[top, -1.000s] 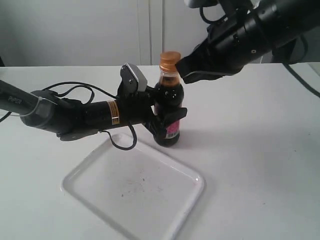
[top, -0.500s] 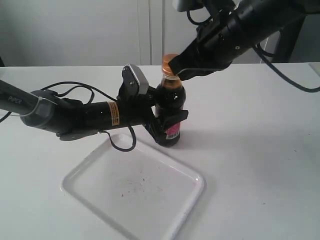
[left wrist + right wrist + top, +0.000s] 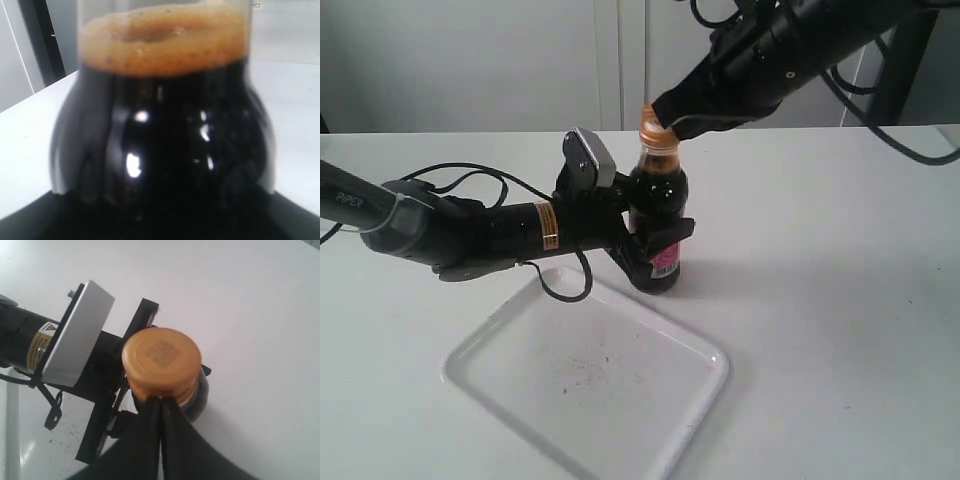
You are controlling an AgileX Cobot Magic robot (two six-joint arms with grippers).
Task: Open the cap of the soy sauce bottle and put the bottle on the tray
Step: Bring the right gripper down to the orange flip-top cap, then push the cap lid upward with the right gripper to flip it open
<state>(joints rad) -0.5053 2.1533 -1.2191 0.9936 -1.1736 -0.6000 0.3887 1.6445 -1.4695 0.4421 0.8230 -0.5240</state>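
The soy sauce bottle (image 3: 657, 205) stands upright on the table just beyond the tray (image 3: 588, 382), dark liquid filling the left wrist view (image 3: 160, 145). My left gripper (image 3: 655, 235) is shut on its body at label height. The orange-gold cap (image 3: 656, 129) is down on the neck; from above its round top (image 3: 161, 360) fills the middle of the right wrist view. My right gripper (image 3: 161, 401) is shut, both fingers pressed together, and their tips touch the cap's side edge (image 3: 670, 118).
The left arm (image 3: 470, 235) with its cable lies across the table left of the bottle, beside the tray's far edge. The right arm (image 3: 790, 50) reaches down from the upper right. A white wall stands behind.
My right gripper has moved a little way across, at the same height, to the cap's edge. The left gripper and bottle have stayed in place.
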